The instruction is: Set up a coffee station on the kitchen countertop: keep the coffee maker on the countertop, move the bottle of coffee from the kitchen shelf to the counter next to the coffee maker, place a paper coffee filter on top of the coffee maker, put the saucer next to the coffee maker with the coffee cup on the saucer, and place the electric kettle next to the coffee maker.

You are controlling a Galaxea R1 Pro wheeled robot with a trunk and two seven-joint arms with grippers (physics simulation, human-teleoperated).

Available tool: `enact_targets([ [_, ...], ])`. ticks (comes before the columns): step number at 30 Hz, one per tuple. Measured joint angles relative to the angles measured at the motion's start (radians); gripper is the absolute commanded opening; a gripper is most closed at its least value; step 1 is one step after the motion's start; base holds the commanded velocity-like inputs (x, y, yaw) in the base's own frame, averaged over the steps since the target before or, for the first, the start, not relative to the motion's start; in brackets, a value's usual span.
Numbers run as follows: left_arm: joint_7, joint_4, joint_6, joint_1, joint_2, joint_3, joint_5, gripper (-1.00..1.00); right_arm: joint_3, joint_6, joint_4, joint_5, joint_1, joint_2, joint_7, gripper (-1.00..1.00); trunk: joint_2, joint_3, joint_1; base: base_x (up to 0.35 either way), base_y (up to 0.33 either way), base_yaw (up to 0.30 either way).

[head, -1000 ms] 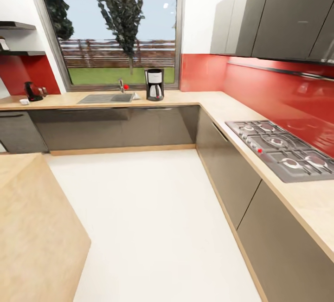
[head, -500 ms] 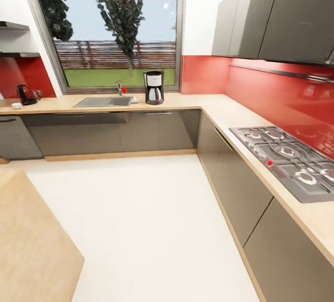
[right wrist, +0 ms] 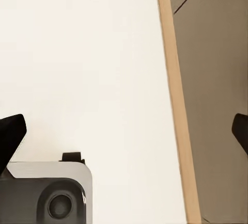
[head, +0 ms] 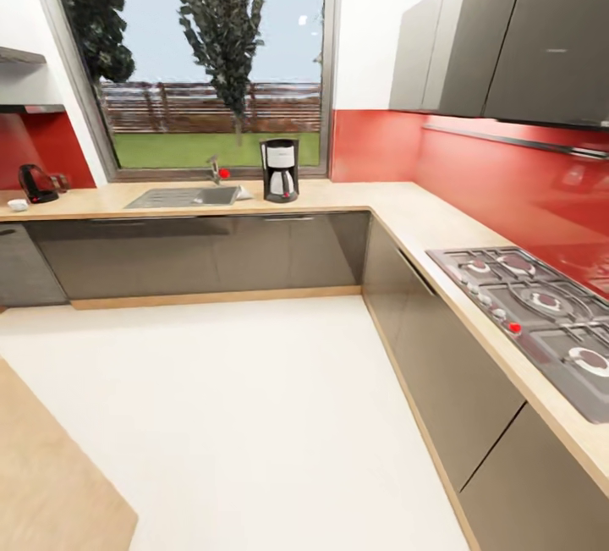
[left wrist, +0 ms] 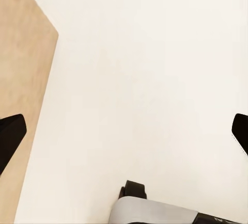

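Beige countertop (head: 355, 193) carries the coffee maker (head: 279, 170) just right of the sink (head: 182, 196); kettle (head: 34, 184) far left. My left end effector (left wrist: 124, 131) and right end effector (right wrist: 124, 131) are both wide, holding nothing.

Bright daylight, window (head: 203, 60) (glossy glare), perhaps soft

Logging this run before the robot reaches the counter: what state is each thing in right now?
coffee maker: upright on the countertop, right of the sink, nothing on top.
electric kettle: upright at the counter's far left end, far from the coffee maker.
coffee cup: small white shape beside the kettle; detail too small to tell.
left gripper: open, empty, over the floor.
right gripper: open, empty.
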Motion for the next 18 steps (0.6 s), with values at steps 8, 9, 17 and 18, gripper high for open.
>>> enact_targets([
  [8,0.000,0.000,0.000,0.000,0.000,0.000,0.000,1.00,0.000,0.000,0.000,0.000,0.000,0.000,0.000,1.00,0.000,0.011,0.000,0.338,0.000,0.152],
  [9,0.000,0.000,0.000,0.000,0.000,0.000,0.000,1.00,0.000,0.000,0.000,0.000,0.000,0.000,0.000,1.00,0.000,0.012,0.000,0.338,0.000,0.207],
  [17,0.000,0.000,0.000,0.000,0.000,0.000,0.000,1.00,0.000,0.000,0.000,-0.001,0.000,0.000,0.000,1.00,0.000,0.020,0.000,0.337,0.000,0.205],
  [18,0.000,0.000,0.000,0.000,0.000,0.000,0.000,1.00,0.000,0.000,0.000,-0.001,0.000,0.000,0.000,1.00,0.000,0.021,0.000,0.338,0.000,0.061],
])
